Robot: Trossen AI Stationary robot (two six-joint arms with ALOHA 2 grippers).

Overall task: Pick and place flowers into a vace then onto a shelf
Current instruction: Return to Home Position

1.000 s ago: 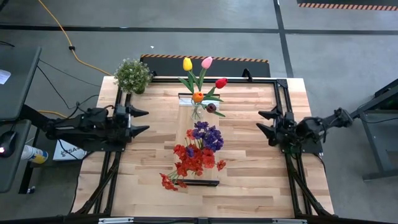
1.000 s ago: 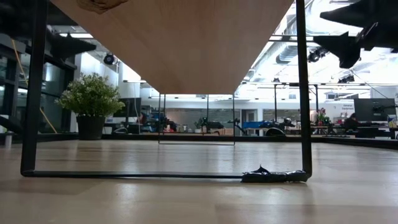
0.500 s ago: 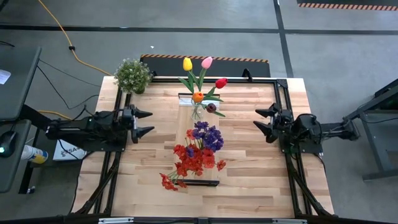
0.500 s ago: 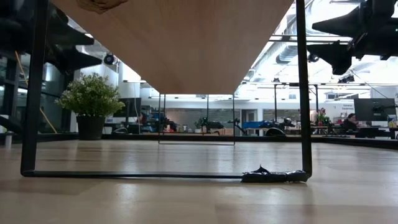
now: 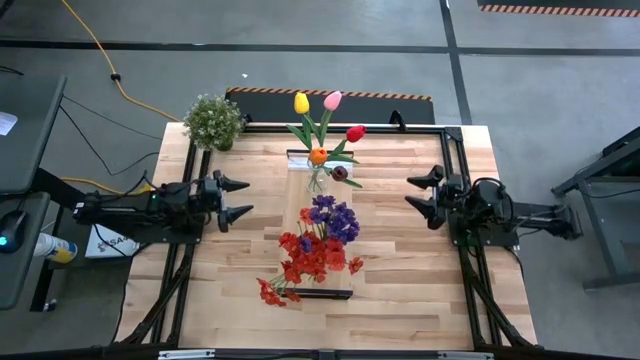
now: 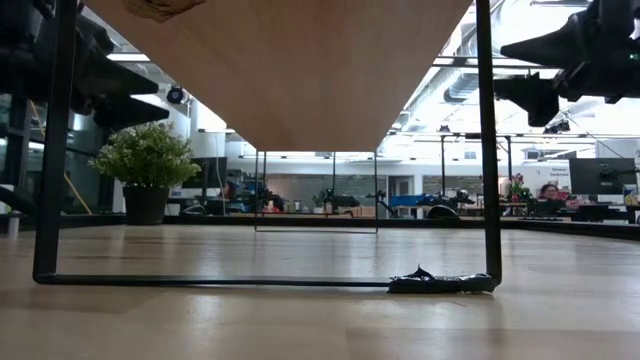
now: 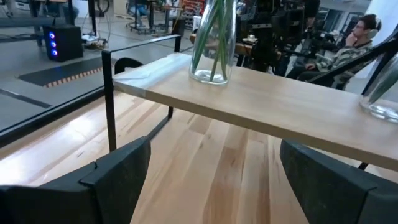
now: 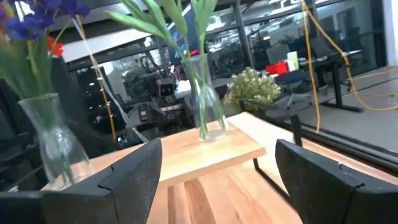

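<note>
Probably robotics lab; desk [image 5: 25, 130], concrete floor [image 5: 540, 100]

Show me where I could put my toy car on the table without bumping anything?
Bare table lies between the shelf and the left gripper, between the shelf and the right gripper, and along the edge farthest from the plant. The shelf itself is crowded with flowers; the plant fills one corner.
</note>
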